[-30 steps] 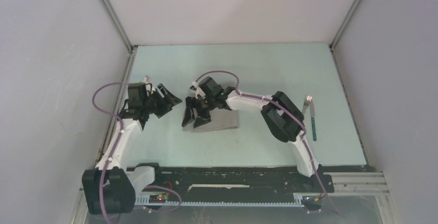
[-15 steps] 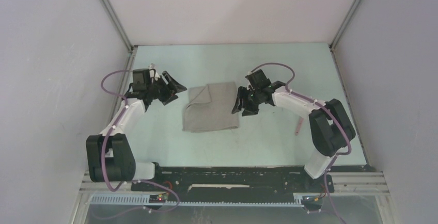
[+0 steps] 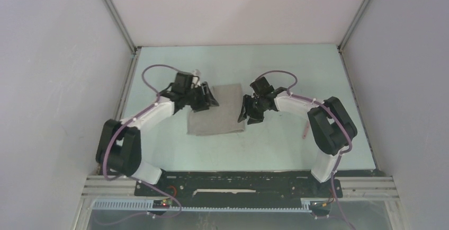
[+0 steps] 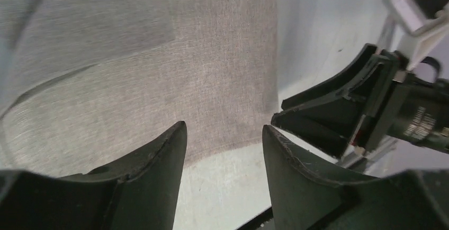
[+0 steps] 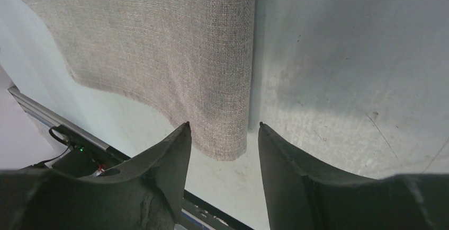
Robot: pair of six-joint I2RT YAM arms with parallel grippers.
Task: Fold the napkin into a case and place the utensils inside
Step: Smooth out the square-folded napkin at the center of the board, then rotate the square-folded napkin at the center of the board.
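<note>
Half a second back the left gripper (image 3: 206,98) hung well left of the napkin (image 3: 219,114); now it has swung in over the cloth's far-left corner. The right gripper (image 3: 247,113) has barely shifted and sits at the napkin's right edge. The cloth lies mid-table (image 3: 275,65). The wrist views add what the top view cannot: each gripper's fingers stand apart, gripping nothing, with cloth below — and the left one shows a folded-over layer. A pink utensil (image 3: 305,130) peeks out beside the right arm.

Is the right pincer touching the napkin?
Cannot tell. The right wrist view shows the open right pincer straddling the napkin at its edge, but its height above the cloth is unclear.
</note>
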